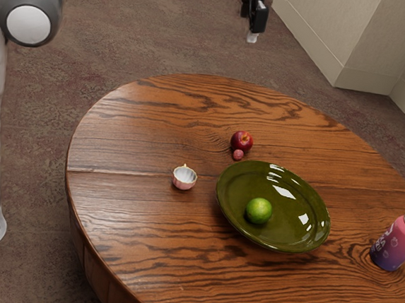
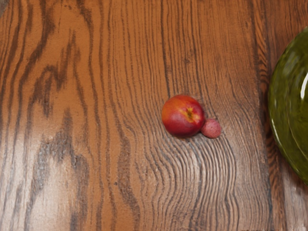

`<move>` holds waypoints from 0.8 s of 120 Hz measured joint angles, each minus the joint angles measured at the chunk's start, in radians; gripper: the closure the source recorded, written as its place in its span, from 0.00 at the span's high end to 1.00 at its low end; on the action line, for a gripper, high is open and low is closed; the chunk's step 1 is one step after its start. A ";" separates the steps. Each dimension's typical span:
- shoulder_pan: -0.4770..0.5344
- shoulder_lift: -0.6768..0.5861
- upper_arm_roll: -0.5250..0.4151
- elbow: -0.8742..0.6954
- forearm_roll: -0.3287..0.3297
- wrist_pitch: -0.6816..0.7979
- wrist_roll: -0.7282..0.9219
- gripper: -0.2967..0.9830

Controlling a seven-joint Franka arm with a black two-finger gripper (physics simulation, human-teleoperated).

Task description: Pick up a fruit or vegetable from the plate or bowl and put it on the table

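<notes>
The claw (image 1: 252,37) hangs high above the desk (image 1: 132,145), probably for clearance; whether it is open or closed I cannot tell. The lime (image 1: 259,211) sits in the green dish (image 1: 287,237), whose raised rim likely stops it rolling; it looks round, bright green, slightly glossy.

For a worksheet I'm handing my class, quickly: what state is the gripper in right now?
Gripper: raised clear of the table, nothing seen in its grip; open or closed cannot be told.
</notes>
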 joint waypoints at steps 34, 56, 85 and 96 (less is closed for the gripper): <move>-0.135 0.067 -0.014 -0.060 0.036 -0.026 -0.003 0.77; -0.161 0.069 -0.017 -0.100 -0.010 -0.031 -0.009 0.77; 0.196 0.071 -0.393 -0.356 -0.132 0.092 -0.034 0.77; 0.202 0.060 -0.420 -0.414 -0.171 0.156 -0.040 0.77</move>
